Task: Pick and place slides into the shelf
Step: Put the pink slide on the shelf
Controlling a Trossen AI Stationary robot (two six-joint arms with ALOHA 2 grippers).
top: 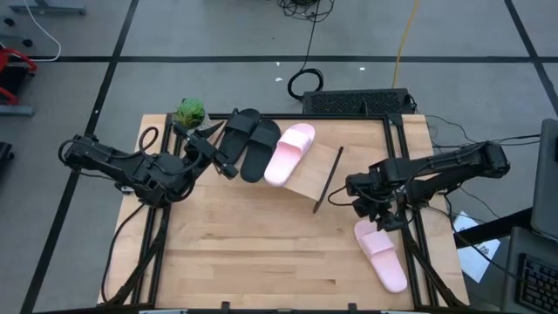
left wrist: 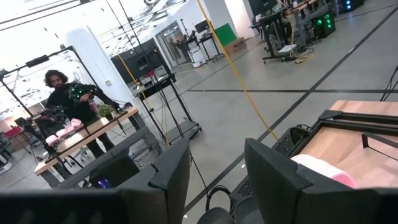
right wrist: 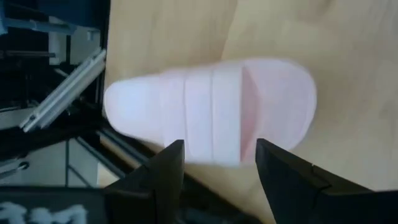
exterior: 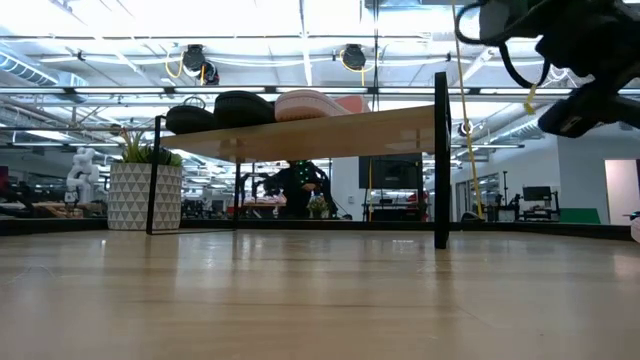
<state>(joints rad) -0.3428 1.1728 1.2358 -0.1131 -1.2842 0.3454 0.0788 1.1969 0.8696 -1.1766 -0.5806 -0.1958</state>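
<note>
The right gripper hangs at the right of the high view, directly over the strap end of the loose pink slide, which lies at the lower right of the tabletop near the edge. Its jaws are part open and hold nothing. In the right wrist view the two dark fingers stand apart at the bottom of the frame, and the pink slide lies flat beyond them, its broad strap in line with the gap between them; there is air between fingers and slide.

The left gripper is at the upper left of the table, just beside the two black slides, its jaws also part open and empty. The black pair lies on the shelf, with the second pink slide touching it on the right. In the low view the shelf stands as a light plank on thin black legs, with the three slides in a row on top at its left end.

A small potted plant stands at the upper left corner of the table. Beyond the table there are grey floor, cables, work benches, and a person at a bench in the upper left of the left wrist view.
</note>
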